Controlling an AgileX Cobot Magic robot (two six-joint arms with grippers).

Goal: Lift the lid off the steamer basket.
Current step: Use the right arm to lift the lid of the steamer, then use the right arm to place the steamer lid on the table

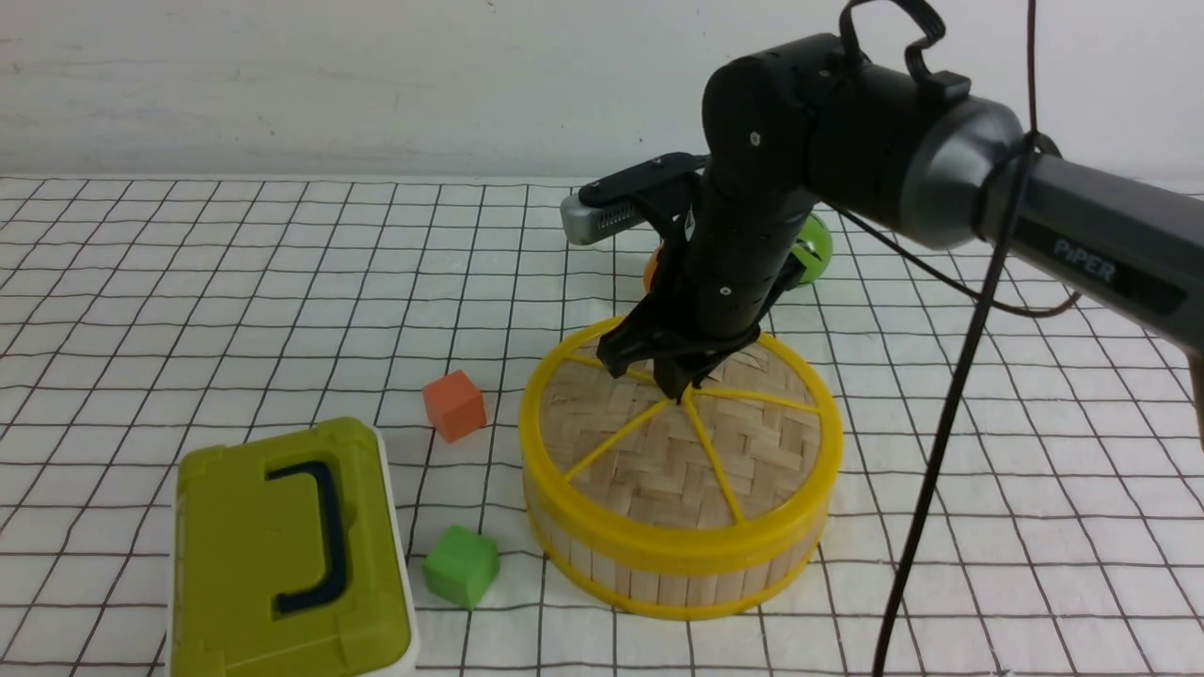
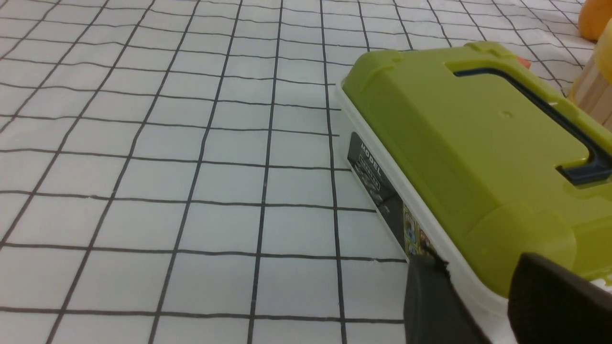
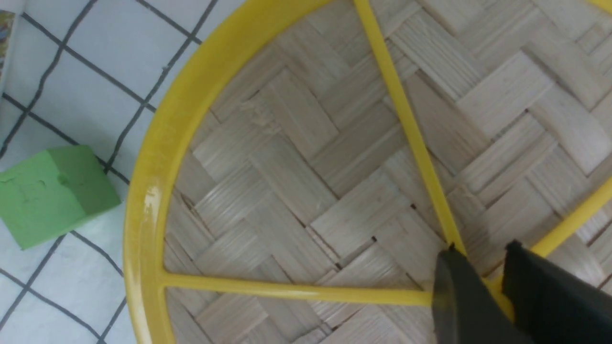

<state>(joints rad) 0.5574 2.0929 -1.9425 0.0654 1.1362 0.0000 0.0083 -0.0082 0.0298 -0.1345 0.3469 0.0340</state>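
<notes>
The steamer basket (image 1: 658, 588) stands right of centre on the gridded cloth, and its wall edge shows in the left wrist view (image 2: 593, 91). The lid (image 1: 658, 461) of woven bamboo with yellow spokes lies flat on it, filling the right wrist view (image 3: 306, 191). My right gripper (image 1: 679, 385) reaches down onto the lid's centre. Its two dark fingers sit on either side of a yellow spoke (image 3: 497, 291), shut on it (image 3: 480, 258). My left gripper (image 2: 478, 267) shows only in its wrist view, open, low by the green box's corner with nothing between its fingers.
An olive-green box (image 1: 282, 555) with a dark handle lies front left, close to my left gripper (image 2: 468, 143). An orange cube (image 1: 454, 404) and a green cube (image 1: 461, 566) sit left of the basket. A green ball (image 1: 814, 246) lies behind it. A black cable (image 1: 941, 451) hangs on the right.
</notes>
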